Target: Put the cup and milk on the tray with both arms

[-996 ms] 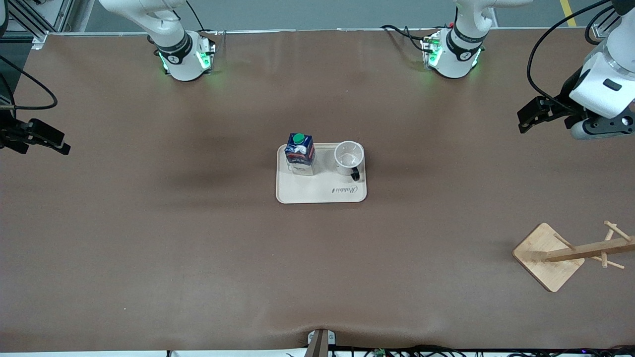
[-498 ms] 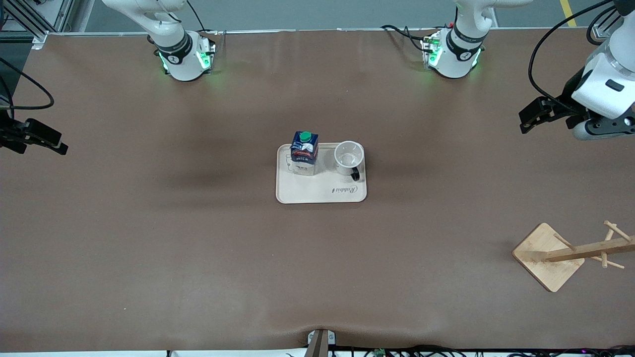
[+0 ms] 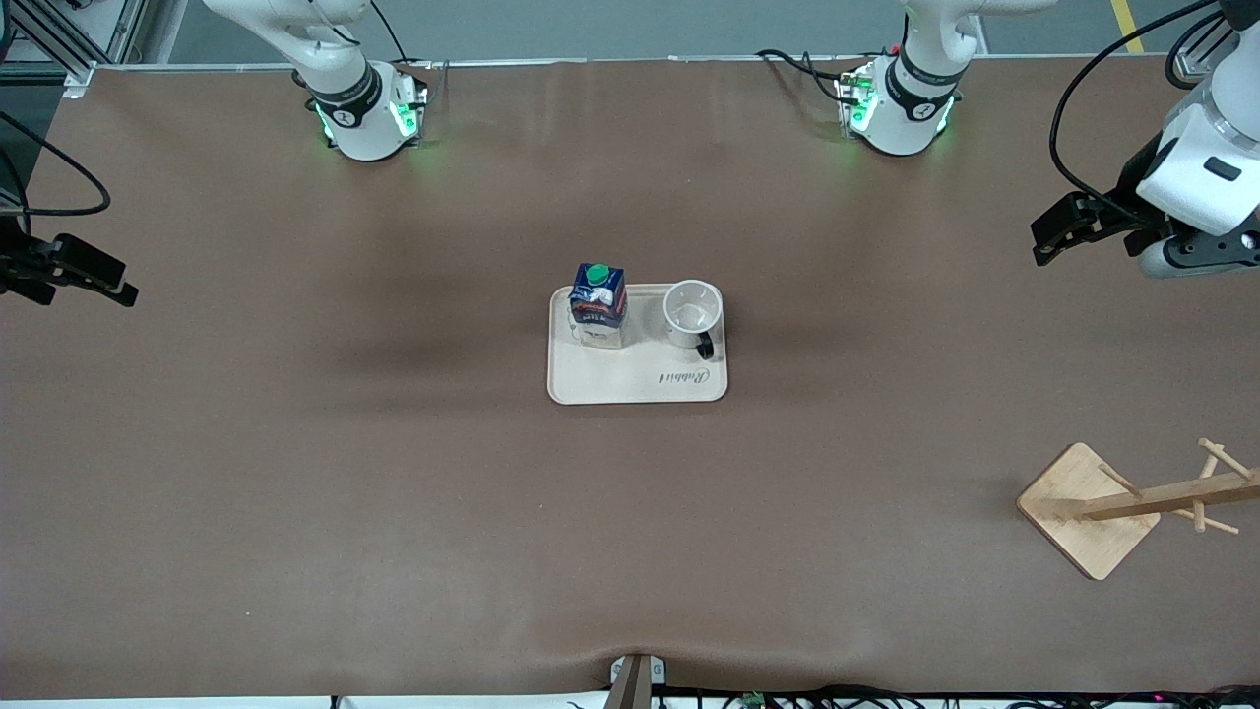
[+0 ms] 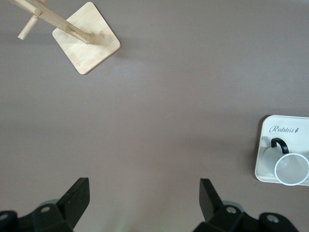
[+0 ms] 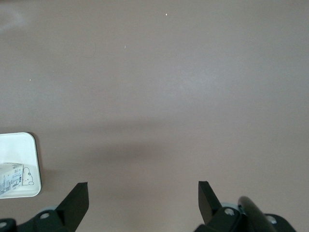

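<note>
— Count, from the right arm's end across?

— Two arms. Right gripper [image 3: 94,274] hangs over bare table at its own end, jaws spread wide, nothing in them. One tray [image 3: 638,379] mid-table. One milk [image 3: 598,305] stands upright on it, in the corner toward the right arm and away from the front camera. One cup [image 3: 693,313] stands upright beside the milk on the tray, toward the left arm's end, mouth up, handle toward the front camera. Left gripper [image 3: 1058,228] hangs over bare table at its end, jaws wide, holding nothing. One wooden rack [image 3: 1088,510] near the front edge, at the left arm's end.

— Anything cut off?

— Both arms run out of frame. The rack's post is clipped. The cup's face is not visible.

— Surface?

— Brown mat [image 3: 394,473], slightly rippled at the front edge; grey floor past the bases.
</note>
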You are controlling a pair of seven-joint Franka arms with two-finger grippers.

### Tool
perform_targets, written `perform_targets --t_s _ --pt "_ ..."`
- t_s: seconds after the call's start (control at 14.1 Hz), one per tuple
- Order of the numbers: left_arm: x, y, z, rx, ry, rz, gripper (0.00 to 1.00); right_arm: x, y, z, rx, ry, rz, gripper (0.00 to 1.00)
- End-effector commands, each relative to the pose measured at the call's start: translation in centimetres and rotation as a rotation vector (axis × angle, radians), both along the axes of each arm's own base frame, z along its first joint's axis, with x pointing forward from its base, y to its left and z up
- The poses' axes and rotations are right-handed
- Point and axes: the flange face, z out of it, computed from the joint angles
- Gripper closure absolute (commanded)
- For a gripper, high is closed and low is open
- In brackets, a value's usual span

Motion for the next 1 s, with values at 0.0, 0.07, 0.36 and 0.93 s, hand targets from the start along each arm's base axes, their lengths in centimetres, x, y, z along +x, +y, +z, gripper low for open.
perform_targets --t_s 0.0,0.07,0.36,0.93 --pt "-0.5 0.2 1.0 0.002 -0.023 -0.023 0.0 -0.5 -0.2 0.8 -0.001 -0.005 0.008 0.0" --pt "-0.6 0.2 1.1 -0.001 -0.024 -0.023 0.0 -0.5 -0.3 0.8 0.001 -0.005 0.006 0.0" --pt "-0.6 0.3 1.7 -0.037 -0.032 -0.015 0.0 -0.6 -1.8 0.5 0.003 0.001 -0.023 0.0" --pt "-0.5 0.2 2.9 -0.046 -0.039 -0.014 0.0 -0.8 -1.8 0.3 0.007 0.021 -0.023 0.0"
